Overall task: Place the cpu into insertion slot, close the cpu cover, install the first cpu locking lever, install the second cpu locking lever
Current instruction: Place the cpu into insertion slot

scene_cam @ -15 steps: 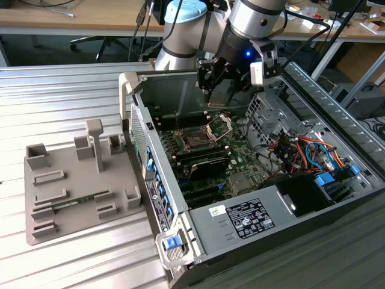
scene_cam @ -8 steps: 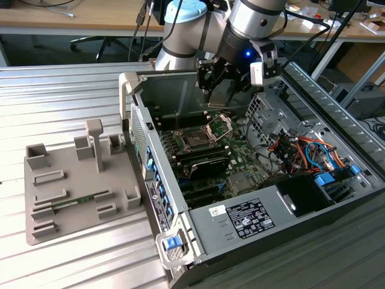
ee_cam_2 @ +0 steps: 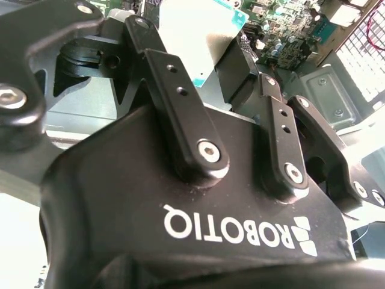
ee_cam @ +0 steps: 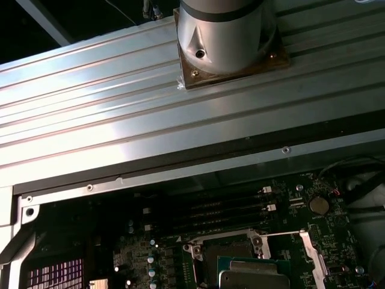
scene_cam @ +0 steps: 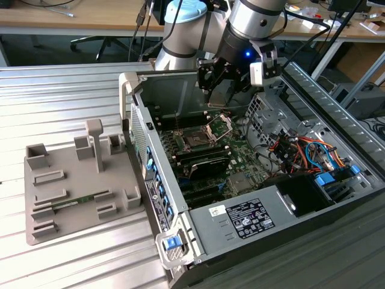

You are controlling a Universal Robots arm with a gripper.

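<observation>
The cpu: clenched in the gripper, aloft over the board. We note the insertion slot empty at its seven o'clock in the exterior view, the cpu cover raised. We judge all four steps outstanding.

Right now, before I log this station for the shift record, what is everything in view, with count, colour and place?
computer case: one, grey, open, on the table
table: one, ribbed silver metal
circuit board: one, green, inside the case
insertion slot: one, black with a silver rim, on the board
cpu cover: one, silver, raised open beside the slot
memory slots: several, long and black, on the board
cables: a bundle, orange, blue and red, at the exterior view's right
fixture tray: one, grey, at the exterior view's left
cpu: one, silver-topped, between the fingers
arm: one, silver and blue
gripper: one, black, above the slot
</observation>
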